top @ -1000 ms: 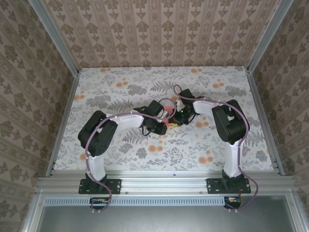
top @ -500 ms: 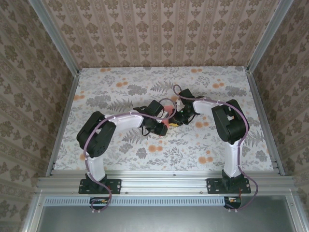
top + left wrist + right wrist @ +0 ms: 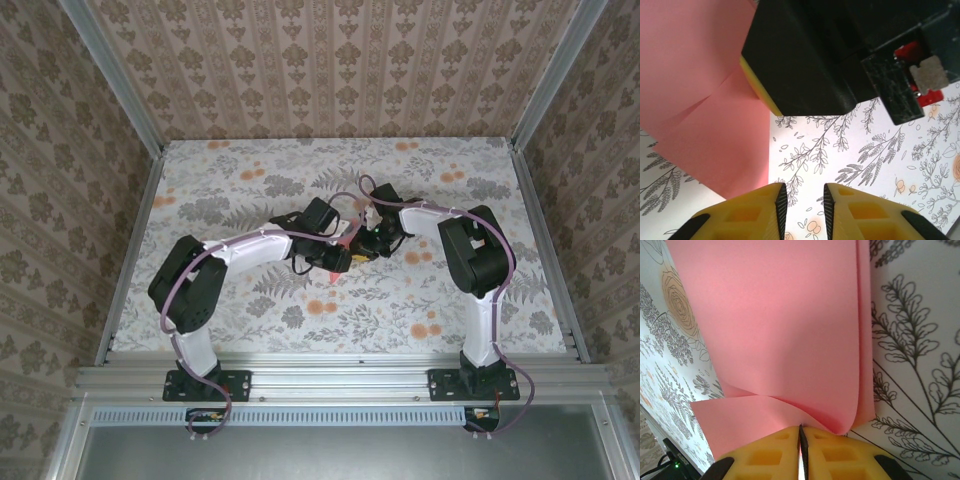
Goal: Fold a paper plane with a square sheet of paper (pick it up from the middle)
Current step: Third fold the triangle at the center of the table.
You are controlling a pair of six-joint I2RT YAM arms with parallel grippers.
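The sheet of paper is coral pink and partly folded, its layers curving up off the table. My right gripper is shut on the sheet's bent edge, its yellow fingers pressed together with the paper between them. In the left wrist view the same paper hangs at the upper left, with a crease across it. My left gripper is open, with bare tabletop showing in the narrow gap; it sits just right of the paper's lower edge. From above, the two grippers meet at the table's middle.
The table has a white cloth printed with grey leaves and small orange flowers. The right arm's black wrist housing looms close above my left fingers. Patterned walls close in three sides, and an aluminium rail runs along the near edge.
The left arm has raised its gripper a little, still close beside the right one. The right arm has stayed in place.
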